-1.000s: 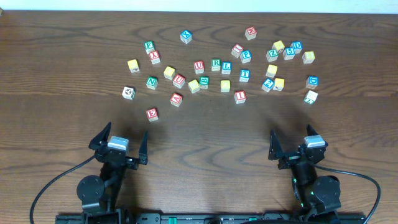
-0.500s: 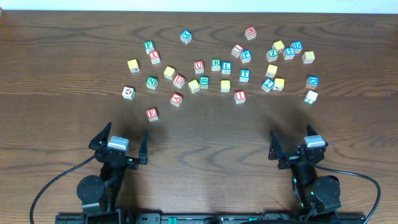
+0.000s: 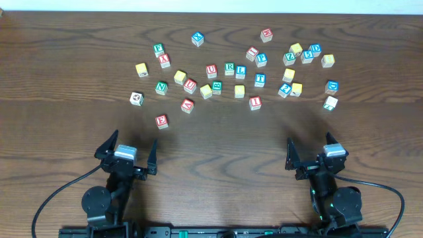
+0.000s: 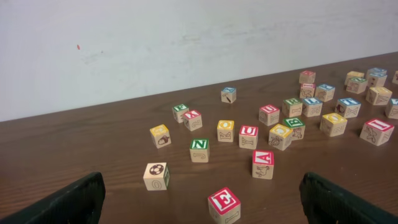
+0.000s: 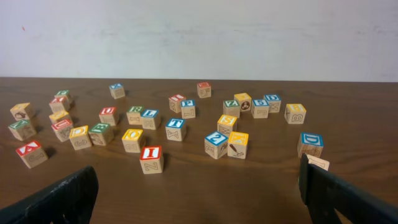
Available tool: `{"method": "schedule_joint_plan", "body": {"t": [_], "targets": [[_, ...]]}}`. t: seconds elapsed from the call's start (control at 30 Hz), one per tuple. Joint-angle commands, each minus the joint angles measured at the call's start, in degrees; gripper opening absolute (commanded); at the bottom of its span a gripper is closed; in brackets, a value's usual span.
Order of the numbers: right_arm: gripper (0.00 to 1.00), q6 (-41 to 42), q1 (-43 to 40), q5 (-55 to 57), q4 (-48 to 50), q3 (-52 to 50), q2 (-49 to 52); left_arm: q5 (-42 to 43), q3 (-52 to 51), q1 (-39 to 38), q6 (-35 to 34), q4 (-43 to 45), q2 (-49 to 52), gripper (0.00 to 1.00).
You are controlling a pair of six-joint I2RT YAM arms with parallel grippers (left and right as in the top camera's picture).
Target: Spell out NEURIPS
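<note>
Cubes (image 3: 229,68) wooden, scattered, coloured letters; left hand (image 3: 131,147), right hand (image 3: 310,148) spread wide, empty.

Both arms are mostly black. The left gripper (image 3: 135,137) and the right gripper (image 3: 309,139) each have two flat, pointy black fingers (image 4: 68,202). A small grey box (image 3: 125,153) sits on top of each wrist. Lower down, each arm has a big round joint (image 3: 96,199). A thin black cable (image 3: 66,183) curves out from each arm. Tiny green dots (image 3: 318,215) show on the right one.
</note>
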Motion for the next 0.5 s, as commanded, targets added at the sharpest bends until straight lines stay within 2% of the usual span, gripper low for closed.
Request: {"method": "schedule_joint_plan", "body": {"t": [0.0,0.3,0.47], "targets": [[0.99,-0.3,-0.4,-0.3,-0.3,-0.1,-0.1,-0.1,-1.1,0.3,-0.3,-1.9,0.0,0.98],[0.99,-0.3,-0.4,-0.3,-0.3,-0.1,-0.1,1.7,-1.0,0.2,-0.5,-1.5,0.0,0.98],[0.99,-0.3,-0.4,-0.3,-0.3,-0.1,-0.1,1.6,1.3,0.2,-3.8,-3.4,0.2,0.98]]}}
